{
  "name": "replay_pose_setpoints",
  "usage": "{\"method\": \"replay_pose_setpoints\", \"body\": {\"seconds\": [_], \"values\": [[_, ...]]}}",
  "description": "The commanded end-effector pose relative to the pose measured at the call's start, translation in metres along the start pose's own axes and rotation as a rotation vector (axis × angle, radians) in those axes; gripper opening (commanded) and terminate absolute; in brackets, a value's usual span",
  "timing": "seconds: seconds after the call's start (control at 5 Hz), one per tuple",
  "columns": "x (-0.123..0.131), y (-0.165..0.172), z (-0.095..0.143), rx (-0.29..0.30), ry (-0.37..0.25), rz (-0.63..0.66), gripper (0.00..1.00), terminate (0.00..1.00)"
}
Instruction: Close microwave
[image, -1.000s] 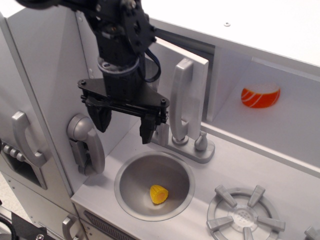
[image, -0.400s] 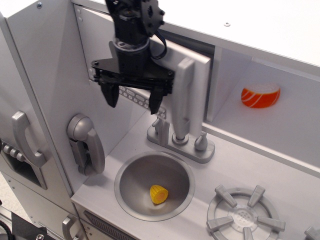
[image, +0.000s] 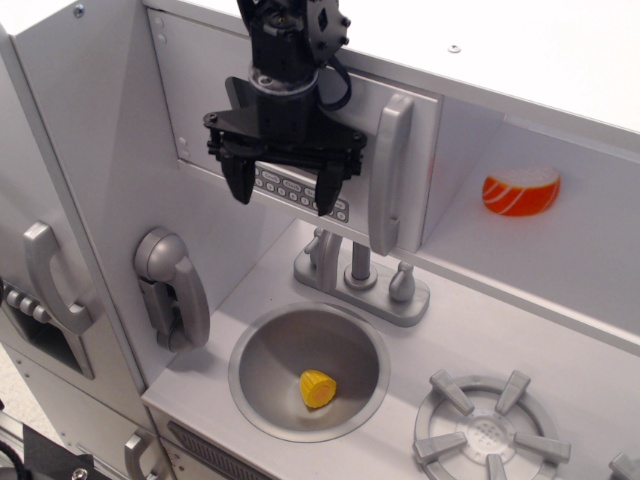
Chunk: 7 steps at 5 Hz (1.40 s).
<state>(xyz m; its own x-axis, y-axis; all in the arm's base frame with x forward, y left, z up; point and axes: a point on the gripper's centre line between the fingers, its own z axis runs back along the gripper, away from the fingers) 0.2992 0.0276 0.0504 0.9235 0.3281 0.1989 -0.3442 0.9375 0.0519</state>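
Observation:
The microwave door (image: 200, 95) is a flat light-grey panel at the top of the toy kitchen, with a button strip (image: 300, 192) along its lower edge and a tall silver handle (image: 390, 170) at its right side. The door lies nearly flush with the cabinet front. My black gripper (image: 283, 192) is open and empty. It hangs directly in front of the door, over the button strip, just left of the handle. Whether the fingers touch the door cannot be told.
An open cubby to the right holds an orange-white toy food (image: 521, 191). Below are a faucet (image: 358, 275), a round sink (image: 308, 370) with a yellow toy (image: 318, 387), a stove burner (image: 488, 432) and a grey phone handset (image: 172, 285) on the left wall.
The gripper has risen and moved back toward the cabinet. The microwave door has swung from ajar to nearly flush, its handle shifting right.

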Motion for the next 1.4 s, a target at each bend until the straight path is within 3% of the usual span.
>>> {"method": "replay_pose_setpoints", "body": {"seconds": [0.0, 0.4, 0.6, 0.8, 1.0, 1.2], "values": [[0.014, 0.001, 0.027, -0.082, -0.200, -0.011, 1.00, 0.00], [-0.010, 0.028, 0.012, -0.077, -0.298, -0.106, 1.00, 0.00], [-0.033, 0.052, 0.004, 0.005, -0.146, -0.196, 1.00, 0.00], [-0.056, 0.065, 0.007, 0.035, 0.018, -0.236, 1.00, 0.00], [-0.056, 0.065, 0.007, 0.035, 0.018, -0.236, 1.00, 0.00], [-0.056, 0.065, 0.007, 0.035, 0.018, -0.236, 1.00, 1.00]]}}
